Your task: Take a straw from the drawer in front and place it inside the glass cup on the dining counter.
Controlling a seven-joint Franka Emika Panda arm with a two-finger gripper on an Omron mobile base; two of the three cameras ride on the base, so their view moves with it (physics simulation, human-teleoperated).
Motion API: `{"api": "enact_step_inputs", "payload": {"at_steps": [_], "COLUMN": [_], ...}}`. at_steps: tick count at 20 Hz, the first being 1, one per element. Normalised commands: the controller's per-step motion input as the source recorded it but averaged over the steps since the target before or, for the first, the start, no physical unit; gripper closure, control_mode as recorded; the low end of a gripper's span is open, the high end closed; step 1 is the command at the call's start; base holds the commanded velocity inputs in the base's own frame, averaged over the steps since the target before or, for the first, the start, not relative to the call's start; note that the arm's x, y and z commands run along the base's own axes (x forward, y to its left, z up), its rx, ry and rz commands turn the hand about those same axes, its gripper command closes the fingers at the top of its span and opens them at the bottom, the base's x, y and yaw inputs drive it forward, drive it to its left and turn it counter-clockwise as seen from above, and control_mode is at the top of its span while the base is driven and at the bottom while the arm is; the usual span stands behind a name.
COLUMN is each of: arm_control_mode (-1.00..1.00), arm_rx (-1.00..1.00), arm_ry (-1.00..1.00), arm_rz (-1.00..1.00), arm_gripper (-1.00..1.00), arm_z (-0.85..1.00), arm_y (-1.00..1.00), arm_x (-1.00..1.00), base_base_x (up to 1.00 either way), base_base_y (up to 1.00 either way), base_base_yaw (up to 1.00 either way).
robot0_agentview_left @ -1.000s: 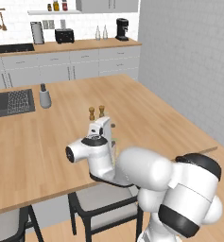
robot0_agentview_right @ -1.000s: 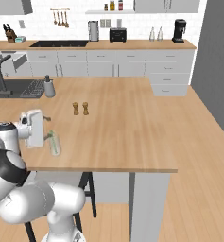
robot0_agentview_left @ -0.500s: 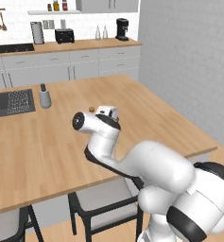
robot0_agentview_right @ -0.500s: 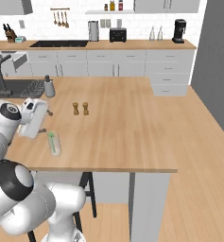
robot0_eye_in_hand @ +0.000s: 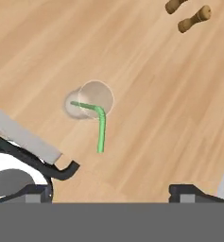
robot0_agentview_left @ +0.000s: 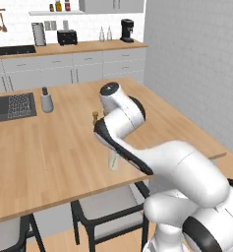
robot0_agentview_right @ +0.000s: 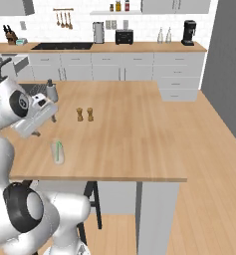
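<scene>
The light green straw (robot0_eye_in_hand: 101, 127) stands slanted inside the clear glass cup (robot0_eye_in_hand: 90, 99), its upper end leaning out over the rim. The cup stands on the wood-topped dining counter (robot0_eye_in_hand: 170, 80) near its front edge, also seen as the glass cup (robot0_agentview_right: 58, 152) and the glass cup (robot0_agentview_left: 114, 160) with the straw (robot0_agentview_right: 58, 148) in it. My gripper (robot0_eye_in_hand: 116, 191) hangs open well above the cup and holds nothing. The gripper (robot0_agentview_right: 40, 118) is above and left of the cup. A light grey drawer (robot0_agentview_right: 17, 62) stands pulled out of the wall cabinets at the far left.
Two small brown shakers (robot0_agentview_right: 84, 114) stand on the counter beyond the cup. A grey canister (robot0_agentview_left: 47, 101) sits beside the inset dark sink (robot0_agentview_left: 12, 106). Black-framed stools (robot0_agentview_left: 108, 211) are tucked under the counter's front edge. The wall worktop carries a coffee machine (robot0_agentview_right: 189, 33).
My arm has lifted and swung up away from the cup. The straw stays in the cup and the jaws stay open.
</scene>
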Motion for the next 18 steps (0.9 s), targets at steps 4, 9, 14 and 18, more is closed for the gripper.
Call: {"api": "enact_step_inputs", "payload": {"at_steps": [4,9,14,18], "arm_control_mode": [-1.0,-1.0,-1.0,-1.0], "arm_rx": [0.44,0.38,0.2,0.03], "arm_ry": [0.1,0.16,0.1,0.01], "arm_rz": [-0.02,-0.06,-0.05,-0.08], "arm_gripper": [-1.0,-1.0,-1.0,-1.0], "arm_z": [0.6,0.14,0.0,-0.1], "arm_y": [-0.78,-1.0,-0.93,-0.71], "arm_x": [-1.0,-0.7,-0.28,-0.04], "base_base_x": [0.0,0.0,0.0,0.0], "base_base_y": [0.0,0.0,0.0,0.0], "base_base_yaw": [0.0,0.0,0.0,0.0]}}
